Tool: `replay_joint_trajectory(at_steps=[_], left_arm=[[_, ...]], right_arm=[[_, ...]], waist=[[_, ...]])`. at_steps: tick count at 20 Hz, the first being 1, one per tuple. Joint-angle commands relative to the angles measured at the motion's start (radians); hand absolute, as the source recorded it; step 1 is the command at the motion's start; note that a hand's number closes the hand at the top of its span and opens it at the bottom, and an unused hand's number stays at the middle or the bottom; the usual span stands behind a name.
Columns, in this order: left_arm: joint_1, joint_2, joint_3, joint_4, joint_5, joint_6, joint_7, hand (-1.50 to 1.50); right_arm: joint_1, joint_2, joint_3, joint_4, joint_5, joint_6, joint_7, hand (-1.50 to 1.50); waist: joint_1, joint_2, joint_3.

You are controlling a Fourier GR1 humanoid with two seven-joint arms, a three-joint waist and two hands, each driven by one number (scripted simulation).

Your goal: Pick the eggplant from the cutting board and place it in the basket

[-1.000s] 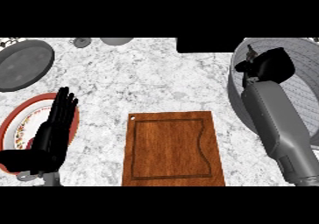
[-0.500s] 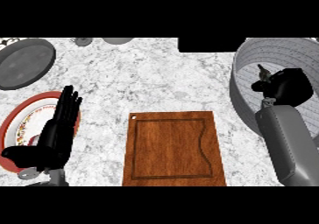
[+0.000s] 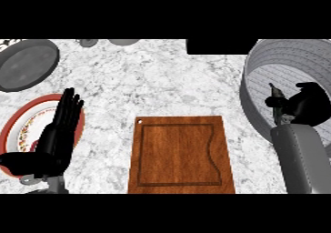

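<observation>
The wooden cutting board (image 3: 180, 154) lies in the middle of the counter with nothing on it. The grey basket (image 3: 262, 59) stands at the right. My right hand (image 3: 309, 107) is curled over the basket's near inner wall. A dark eggplant (image 3: 275, 101) with a brownish stem pokes out at the hand's left side, and the fingers hide most of it. My left hand (image 3: 57, 132) rests open, fingers straight, over a plate at the left.
A red-rimmed plate (image 3: 14, 129) lies under the left hand. A round grey pan (image 3: 24, 63) sits at the back left. Two small grey objects (image 3: 107, 42) stand at the counter's far edge. Bare marble counter (image 3: 168, 86) lies between the board and the far edge.
My right hand has drawn back from the basket's far part toward its near wall, the eggplant moving with it. The left hand has barely moved.
</observation>
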Motion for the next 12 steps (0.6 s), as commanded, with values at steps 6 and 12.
replay_joint_trajectory(at_steps=[6,12], left_arm=[[-0.056,-0.002,0.013,0.034,-0.019,0.011,0.012,0.0],[0.016,0.008,0.031,0.06,0.021,-0.048,-0.077,0.0]], right_arm=[[0.069,0.012,-0.049,-0.037,-0.002,-0.189,-0.061,-1.5],[0.04,0.02,-0.075,-0.157,0.221,-0.168,0.02,-1.5]], waist=[[0.001,0.004,0.003],[0.002,0.003,0.002]])
